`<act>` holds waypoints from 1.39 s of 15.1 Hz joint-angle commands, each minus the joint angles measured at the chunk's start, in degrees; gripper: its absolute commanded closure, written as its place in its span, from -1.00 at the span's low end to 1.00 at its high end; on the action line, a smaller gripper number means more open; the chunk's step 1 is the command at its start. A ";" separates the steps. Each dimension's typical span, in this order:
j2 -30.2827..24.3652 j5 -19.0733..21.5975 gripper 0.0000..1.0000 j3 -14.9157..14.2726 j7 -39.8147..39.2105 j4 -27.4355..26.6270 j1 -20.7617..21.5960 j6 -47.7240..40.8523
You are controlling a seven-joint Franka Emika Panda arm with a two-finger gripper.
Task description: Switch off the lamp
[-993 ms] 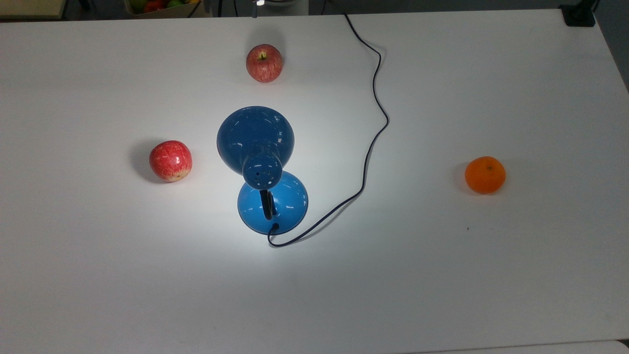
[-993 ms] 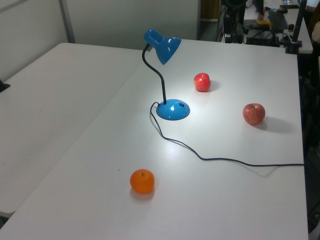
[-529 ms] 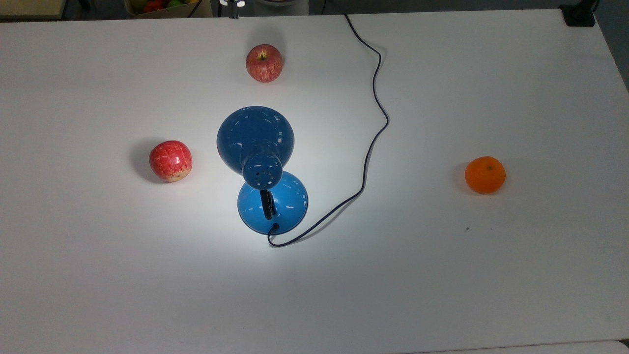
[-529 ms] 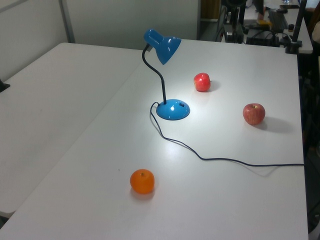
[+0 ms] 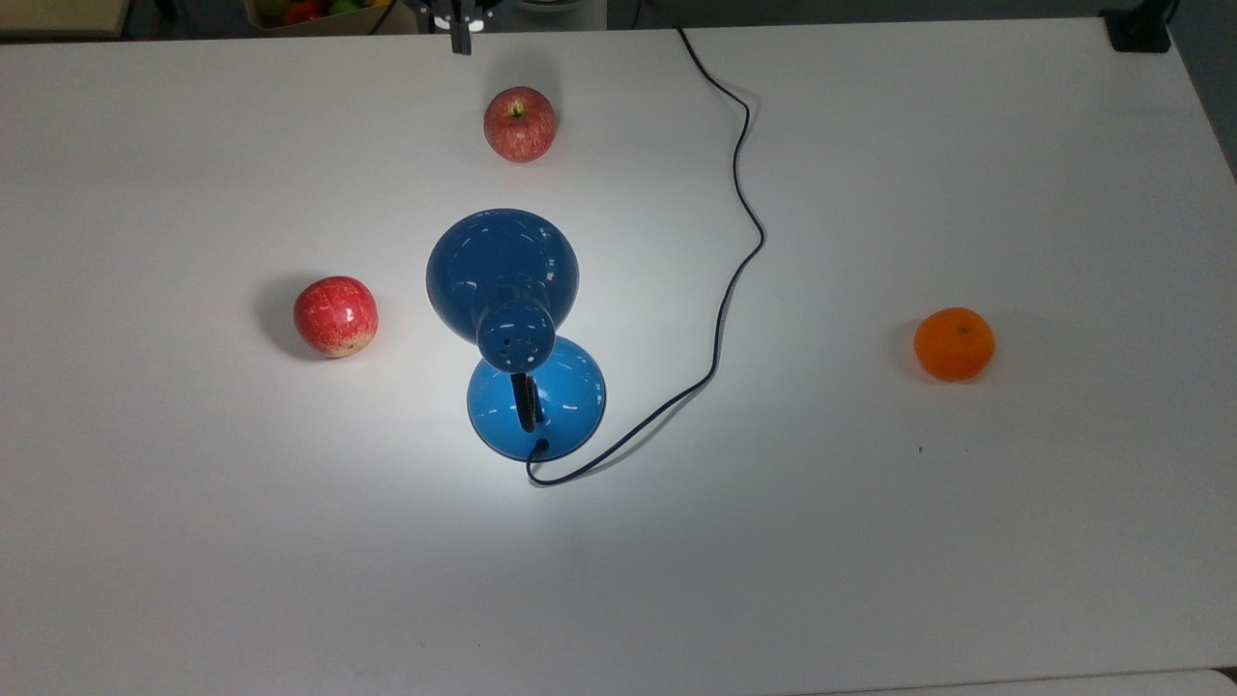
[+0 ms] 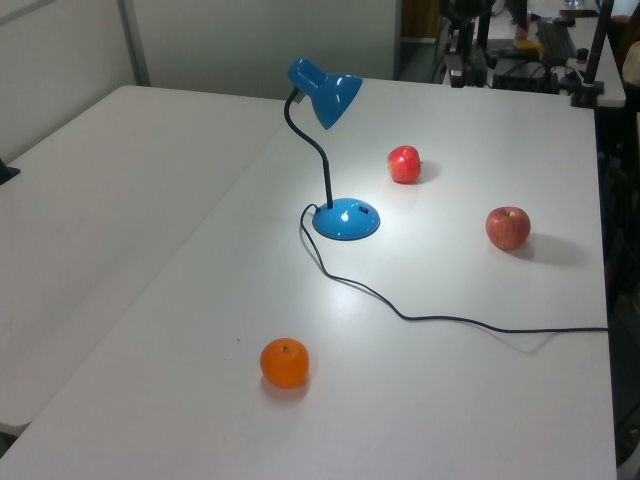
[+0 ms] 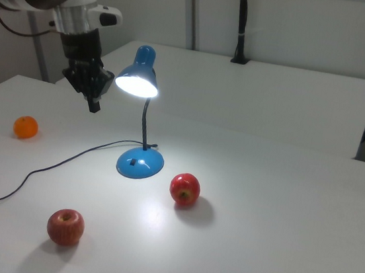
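- Top view's left: red apple (image 5: 334,316) on the white table (image 5: 966,145), well apart from everything but the lamp.
- Top edge of the top view, left of centre: gripper (image 5: 462,41) above the far table edge. In the right view, gripper (image 7: 94,104) hangs off the white arm, pointing down, just left of the lamp shade and level with it, not touching.
- Fingers seen pressed together to one dark tip; nothing held.
- Just right of the gripper in the top view: second apple (image 5: 520,124), paler red, stem up, near the far edge.
- Centre: lamp (image 5: 503,261) upright, round blue base on the table, black gooseneck rising to the blue cone shade. Lit: bright shade opening in the right view, pool of light on the table around the base.
- Lamp (image 6: 346,220) stands between the two apples and the orange in the left view.
- Right of the base: thin black cord (image 5: 739,193) snaking off to the far edge.
- Top view's right: orange (image 5: 954,343), alone, well apart from the lamp.
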 commanded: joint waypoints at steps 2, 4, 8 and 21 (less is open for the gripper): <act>1.53 0.94 1.00 0.14 -1.00 -6.32 -0.26 9.18; 2.94 0.94 1.00 0.23 -0.65 -9.92 -0.17 15.15; 5.92 0.94 1.00 0.32 -0.56 -14.94 -0.08 26.22; 16.91 0.77 1.00 0.84 1.20 -20.05 0.80 58.33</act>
